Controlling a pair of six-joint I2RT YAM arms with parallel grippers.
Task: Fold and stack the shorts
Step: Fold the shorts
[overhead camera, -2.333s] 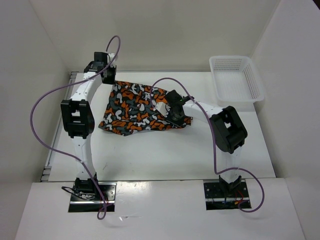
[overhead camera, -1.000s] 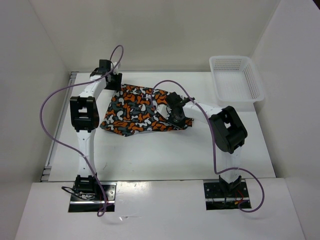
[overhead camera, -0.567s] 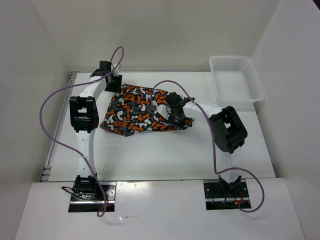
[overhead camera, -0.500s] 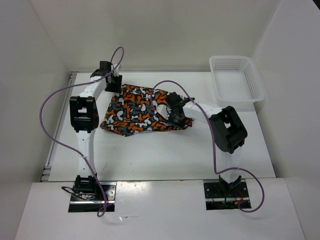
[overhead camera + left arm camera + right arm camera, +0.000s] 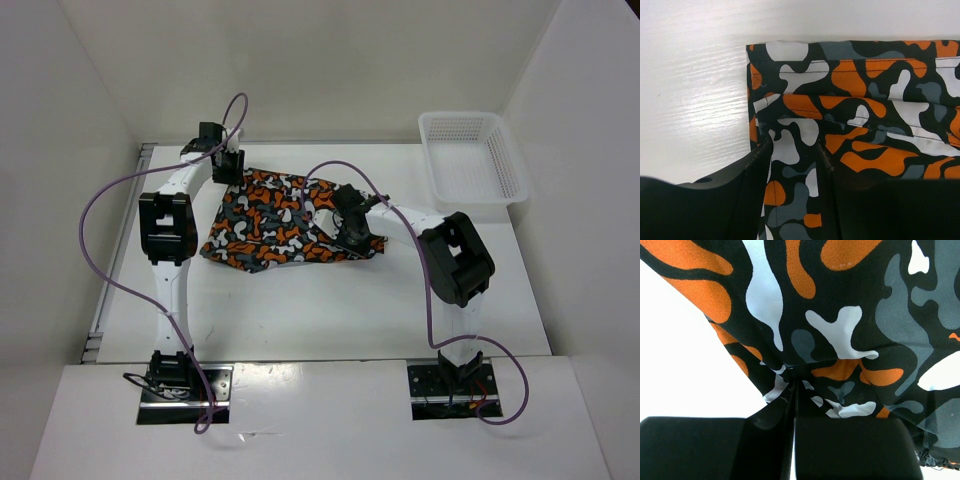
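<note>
The shorts (image 5: 272, 218), printed in orange, white, grey and black blotches, lie spread on the white table (image 5: 330, 300) between the two arms. My left gripper (image 5: 228, 172) sits over their far left corner. In the left wrist view its fingers (image 5: 760, 165) stand apart, with a strip of the hemmed fabric (image 5: 855, 85) lying flat between them at the left gripper (image 5: 793, 146). My right gripper (image 5: 355, 238) is at the shorts' right edge. In the right wrist view the right gripper (image 5: 794, 380) is shut, and the cloth (image 5: 840, 315) bunches into its closed jaws.
A white mesh basket (image 5: 509, 160) stands at the far right of the table. White walls enclose the table on the left, back and right. Purple cables loop from both arms above the table.
The left arm has shifted right onto the shorts' far left corner, and its jaws have opened over the fabric strip. The right gripper has kept its hold and barely moved.
</note>
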